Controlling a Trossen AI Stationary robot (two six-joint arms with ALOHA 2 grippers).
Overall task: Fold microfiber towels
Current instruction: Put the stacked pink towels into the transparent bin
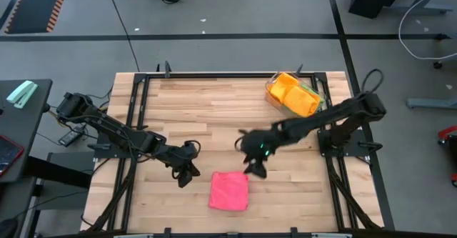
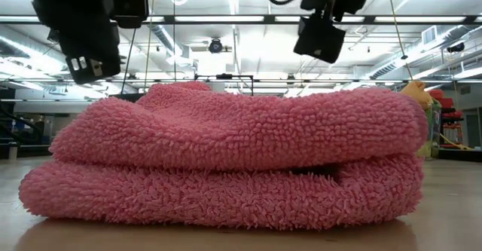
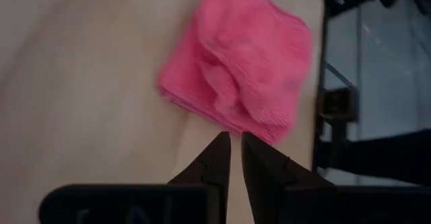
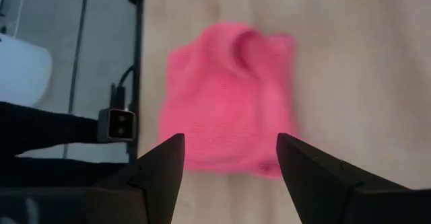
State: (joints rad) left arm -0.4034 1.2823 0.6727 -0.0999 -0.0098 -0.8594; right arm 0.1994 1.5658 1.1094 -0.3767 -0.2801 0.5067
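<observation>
The pink microfiber towel (image 1: 229, 191) lies folded in layers on the wooden table (image 1: 214, 116), near its front edge, between the two grippers. At the far right corner a clear plastic tray (image 1: 273, 89) holds orange and yellow towels (image 1: 296, 95). The right gripper (image 1: 256, 168) hovers just beside the pink towel, fingers spread wide and empty. The left gripper (image 1: 183, 176) hovers on the other side, fingers nearly together, gripping nothing.

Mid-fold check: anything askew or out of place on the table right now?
Nothing serious. The pink towel lies folded near the table's front edge, slightly skewed, its top layer bulging and not flush with the lower one. Both grippers are clear of it: left gripper nearly shut, right gripper open.
</observation>
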